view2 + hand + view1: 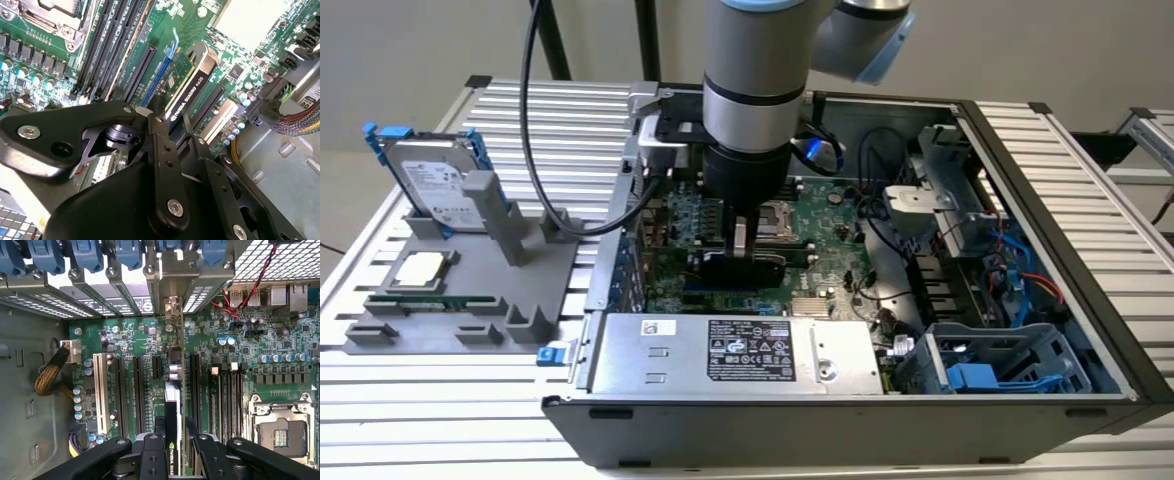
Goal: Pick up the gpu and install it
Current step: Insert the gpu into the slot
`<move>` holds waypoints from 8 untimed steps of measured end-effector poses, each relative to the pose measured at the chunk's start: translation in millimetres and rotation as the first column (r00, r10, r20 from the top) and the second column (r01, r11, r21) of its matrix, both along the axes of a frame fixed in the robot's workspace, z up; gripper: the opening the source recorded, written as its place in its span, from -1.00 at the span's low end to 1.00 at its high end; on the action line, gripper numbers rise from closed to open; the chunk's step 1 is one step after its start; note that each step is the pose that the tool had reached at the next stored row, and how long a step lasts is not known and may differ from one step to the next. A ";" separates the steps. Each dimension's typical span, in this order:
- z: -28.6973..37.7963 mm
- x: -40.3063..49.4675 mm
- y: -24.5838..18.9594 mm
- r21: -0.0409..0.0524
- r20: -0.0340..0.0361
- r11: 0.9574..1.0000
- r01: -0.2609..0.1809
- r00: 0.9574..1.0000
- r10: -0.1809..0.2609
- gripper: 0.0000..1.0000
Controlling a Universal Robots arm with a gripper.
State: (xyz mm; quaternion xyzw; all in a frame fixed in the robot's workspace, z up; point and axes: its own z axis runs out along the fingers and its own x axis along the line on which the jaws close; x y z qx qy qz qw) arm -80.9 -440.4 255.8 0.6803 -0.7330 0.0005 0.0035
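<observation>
The gpu (194,82) stands on edge over the green motherboard (825,225) inside the open computer case (1014,170). My gripper (175,127) is shut on it, one black finger (161,150) on each face. In the first wrist view the gpu (172,407) runs in line with a long slot between the other expansion slots, its silver bracket end (172,306) toward the case's rear openings, with my gripper (173,445) over it. A blue slot (159,72) shows just beside the card's edge. I cannot tell whether the card is seated. In the exterior view my gripper (744,262) hangs low over the board.
A grey fixture (520,280) on the exterior view's left holds a silver hard drive (434,180), a processor chip (420,270) and a RAM stick (434,300). The power supply (734,350) and blue drive cage (1001,365) sit along the case's near side in the exterior view. An empty processor socket (280,432) and cables (50,375) flank the slots.
</observation>
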 end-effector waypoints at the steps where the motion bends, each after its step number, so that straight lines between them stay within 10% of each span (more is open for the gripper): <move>1: 0.1 0.0 -0.1 0.000 0.000 1.000 0.000 1.000 0.000 -1.00; 8: -3.2 0.0 -0.2 -0.001 0.000 1.000 0.000 1.000 0.000 -1.00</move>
